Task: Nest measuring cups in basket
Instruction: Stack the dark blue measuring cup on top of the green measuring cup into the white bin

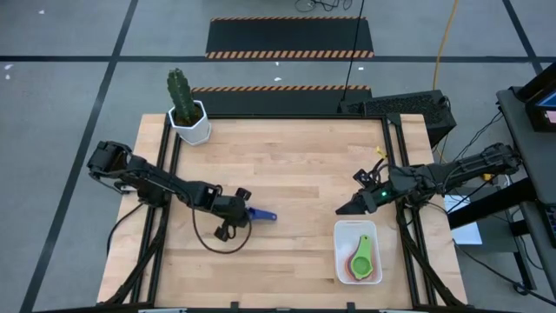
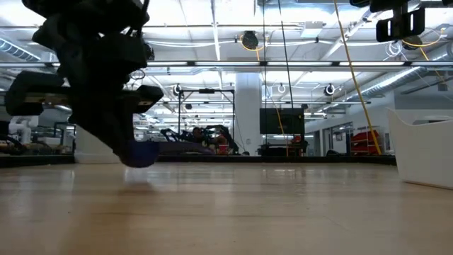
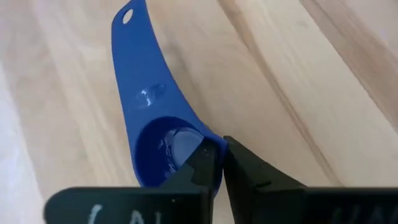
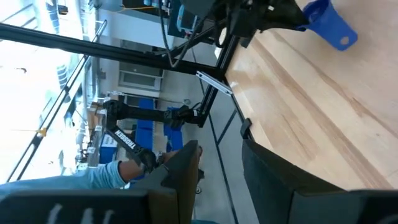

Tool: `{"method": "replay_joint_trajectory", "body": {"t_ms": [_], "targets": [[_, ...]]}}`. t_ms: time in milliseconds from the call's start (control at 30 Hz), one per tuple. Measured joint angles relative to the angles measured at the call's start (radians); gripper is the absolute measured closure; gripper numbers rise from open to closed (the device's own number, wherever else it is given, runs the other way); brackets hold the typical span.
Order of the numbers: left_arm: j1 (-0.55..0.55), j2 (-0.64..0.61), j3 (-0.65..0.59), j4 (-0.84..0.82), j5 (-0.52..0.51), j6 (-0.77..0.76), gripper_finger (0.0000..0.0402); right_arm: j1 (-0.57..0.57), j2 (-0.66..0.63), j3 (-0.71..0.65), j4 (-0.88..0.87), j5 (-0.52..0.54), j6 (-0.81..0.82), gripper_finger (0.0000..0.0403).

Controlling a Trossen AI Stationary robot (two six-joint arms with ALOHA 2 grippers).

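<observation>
The left gripper (image 3: 217, 165) is sitting nearest the lens in its wrist view, its two dark fingers pinching together on the rim of the dark blue measuring cup (image 3: 155, 106). One finger is reaching inside the bowl and the other is pressing the outer wall. The lower part of the bowl is being cut off by the gripper body, where a few pale marks are showing but are not readable. A small embossed mark on the cup's flat handle is too faint to read.

From above, this gripper (image 1: 236, 209) is working at the left-centre of the wooden table (image 1: 295, 165), with the cup's handle (image 1: 263, 215) pointing right. At table height the arm is hiding most of the cup, leaving only a blue curve (image 2: 145, 154) showing close to the wood; whether it is touching the surface cannot be told.

Further left and towards the back, a cactus in a white hexagonal pot (image 1: 190, 122) is standing at the table's corner.

Moving right, the right gripper (image 1: 354, 206) is hovering over bare wood just beside the basket, its fingers (image 4: 186, 168) standing apart and holding nothing. The word TROSSEN is reading on a distant arm (image 4: 124, 142) in its wrist view.

At the right front, the white basket (image 1: 340, 252) is holding nested cups: a yellow-green one (image 1: 363, 254) on top, with red and orange edges (image 1: 350, 269) peeking beneath. How many are lying there cannot be counted.
</observation>
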Motion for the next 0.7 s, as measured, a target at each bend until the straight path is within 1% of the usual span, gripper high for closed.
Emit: {"method": "replay_joint_trajectory", "body": {"t_ms": [100,200,267,333,400,467,533,700], "targets": [[-0.003,0.0,0.037,-0.005,-0.008,-0.06,0.039,0.0,0.0,0.0,-0.003,0.0,0.019,0.0283],[-0.021,0.0,0.097,-0.018,-0.02,-0.113,0.039,0.0,0.006,0.0,-0.018,0.015,0.084,0.0285],[-0.037,0.0,0.148,-0.031,-0.077,-0.134,0.0382,0.0,0.016,0.0,-0.017,0.069,0.139,0.0285],[-0.051,0.0,0.211,-0.056,-0.152,-0.159,0.0379,-0.003,0.035,0.016,-0.015,0.128,0.15,0.0285],[-0.057,0.0,0.278,-0.097,-0.228,-0.196,0.0382,-0.016,0.06,0.045,-0.003,0.157,0.157,0.0285],[-0.06,0.0,0.343,-0.129,-0.3,-0.221,0.0391,-0.034,0.087,0.066,-0.003,0.158,0.166,0.0285],[-0.06,0.0,0.409,-0.156,-0.364,-0.227,0.0393,-0.059,0.119,0.094,0.009,0.152,0.137,0.0285],[-0.06,0.0,0.564,-0.259,-0.48,-0.193,0.0381,-0.122,0.152,0.133,0.02,0.123,0.1,0.0281]]}}
